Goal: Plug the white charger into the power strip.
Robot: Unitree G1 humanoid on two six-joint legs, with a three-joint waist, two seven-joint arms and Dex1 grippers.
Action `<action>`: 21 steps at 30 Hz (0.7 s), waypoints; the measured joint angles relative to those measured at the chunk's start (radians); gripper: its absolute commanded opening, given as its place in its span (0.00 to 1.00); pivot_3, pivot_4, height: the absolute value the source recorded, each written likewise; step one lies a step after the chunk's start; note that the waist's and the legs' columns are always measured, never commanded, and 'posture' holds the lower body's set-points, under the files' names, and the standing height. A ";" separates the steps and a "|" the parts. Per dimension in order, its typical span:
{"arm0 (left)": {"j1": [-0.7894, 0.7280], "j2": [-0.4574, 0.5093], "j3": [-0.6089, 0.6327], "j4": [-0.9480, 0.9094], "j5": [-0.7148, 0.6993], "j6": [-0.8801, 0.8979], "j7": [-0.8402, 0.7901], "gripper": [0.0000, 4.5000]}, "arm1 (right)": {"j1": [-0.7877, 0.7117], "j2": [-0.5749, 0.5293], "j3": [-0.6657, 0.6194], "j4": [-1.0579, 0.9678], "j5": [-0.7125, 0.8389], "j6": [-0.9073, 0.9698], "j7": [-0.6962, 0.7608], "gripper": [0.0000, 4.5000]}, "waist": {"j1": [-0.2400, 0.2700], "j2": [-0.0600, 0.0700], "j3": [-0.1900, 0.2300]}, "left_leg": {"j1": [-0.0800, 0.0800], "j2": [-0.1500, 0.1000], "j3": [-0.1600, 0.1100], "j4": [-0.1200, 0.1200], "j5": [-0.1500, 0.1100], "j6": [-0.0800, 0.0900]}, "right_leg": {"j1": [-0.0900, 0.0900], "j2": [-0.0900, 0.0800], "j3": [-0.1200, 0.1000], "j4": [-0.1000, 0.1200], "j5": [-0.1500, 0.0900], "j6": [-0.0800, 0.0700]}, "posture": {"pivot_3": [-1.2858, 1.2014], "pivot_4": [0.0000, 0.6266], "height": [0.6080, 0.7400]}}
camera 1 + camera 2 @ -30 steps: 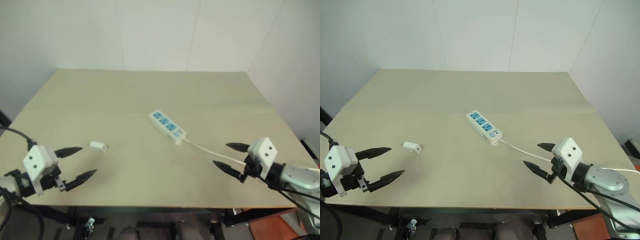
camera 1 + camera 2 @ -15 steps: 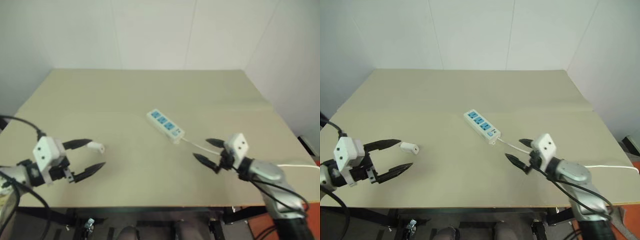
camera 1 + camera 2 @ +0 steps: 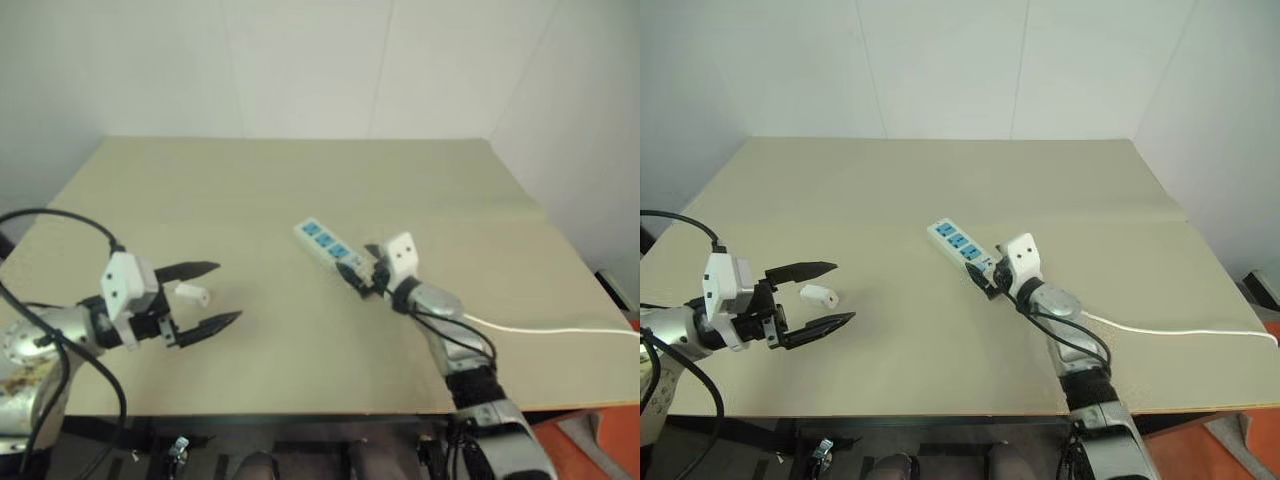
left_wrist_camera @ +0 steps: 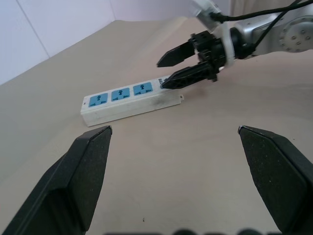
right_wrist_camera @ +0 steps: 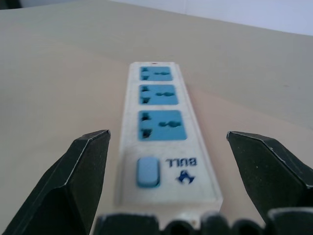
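The white charger (image 3: pixel 820 295) lies at the picture's left lower than the open left end effector; the open right end effector (image 3: pixel 980 276) straddles the power strip's (image 3: pixel 960 247) switch end, mid-picture.

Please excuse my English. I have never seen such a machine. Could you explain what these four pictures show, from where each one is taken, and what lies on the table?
This is a humanoid robot with two arms, each ending in two black fingers. The two wide pictures come from cameras in its head, looking down on a beige table. The two close pictures come from cameras on its wrists, looking along the fingers. On the table lie a power strip with three blue sockets and a small white charger. The left gripper is open above the table without gripping the charger. The right gripper is open at the strip's switch end. Nothing is held.
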 measured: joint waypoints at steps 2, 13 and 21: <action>-0.005 0.000 -0.002 0.005 0.000 0.000 -0.001 1.00 | -0.019 0.004 0.000 0.055 -0.016 -0.031 -0.007 0.99 | -0.002 0.000 0.000 | 0.000 0.000 0.000 0.000 0.000 0.000 | 0.000 0.000 0.000 0.000 0.001 -0.001 | 0.52 0.24 1.00; 0.008 -0.006 -0.003 0.012 -0.002 0.000 -0.002 1.00 | -0.055 0.018 -0.003 0.156 -0.014 -0.096 0.049 0.99 | -0.012 0.000 0.000 | 0.001 0.000 0.000 0.000 0.000 0.000 | 0.000 0.000 0.001 0.000 0.001 0.000 | 0.52 0.24 1.00; 0.008 -0.006 -0.003 0.012 -0.007 0.000 -0.002 1.00 | -0.048 0.035 -0.006 0.156 0.002 -0.074 0.072 0.99 | -0.012 0.000 0.000 | 0.000 0.000 0.000 0.000 0.000 0.000 | 0.000 0.000 0.001 0.000 0.001 0.000 | 0.52 0.24 1.00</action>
